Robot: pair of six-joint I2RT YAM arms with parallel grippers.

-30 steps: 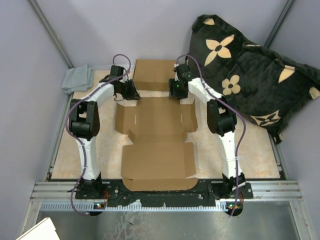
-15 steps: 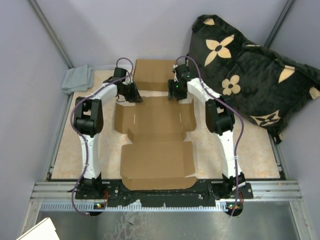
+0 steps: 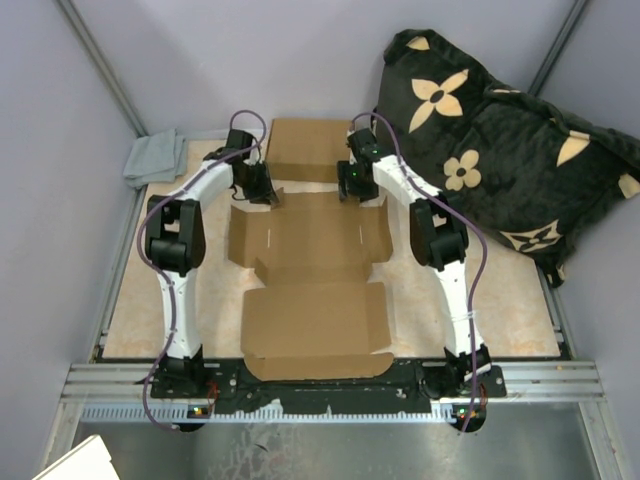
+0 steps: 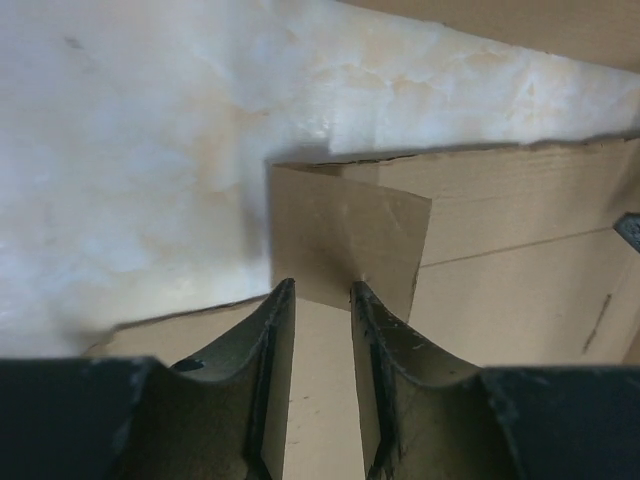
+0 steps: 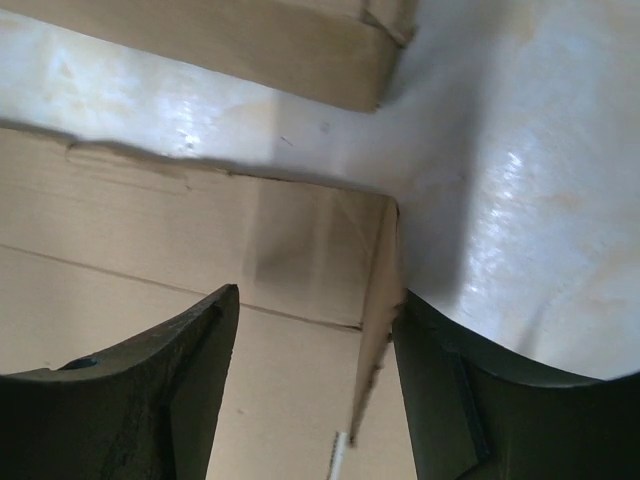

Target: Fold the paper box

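The paper box (image 3: 310,300) lies unfolded as a flat brown cardboard blank in the middle of the table. Both grippers are at its far part. My left gripper (image 3: 268,190) is at the left corner of the middle panel. In the left wrist view its fingers (image 4: 321,287) stand apart, with a small raised flap (image 4: 345,240) just beyond the tips. My right gripper (image 3: 350,188) is at the opposite corner. Its jaws (image 5: 318,297) stand wide, and a side flap (image 5: 378,320) stands edge-on between them, against the right finger.
A black cushion with beige flowers (image 3: 490,130) leans at the back right. A grey cloth (image 3: 155,155) lies in the back left corner. The marbled table top (image 3: 500,300) shows on both sides of the cardboard, and grey walls close the cell.
My left gripper has stayed at the box's far left corner and its jaws have widened. The right gripper's jaws have opened slightly more.
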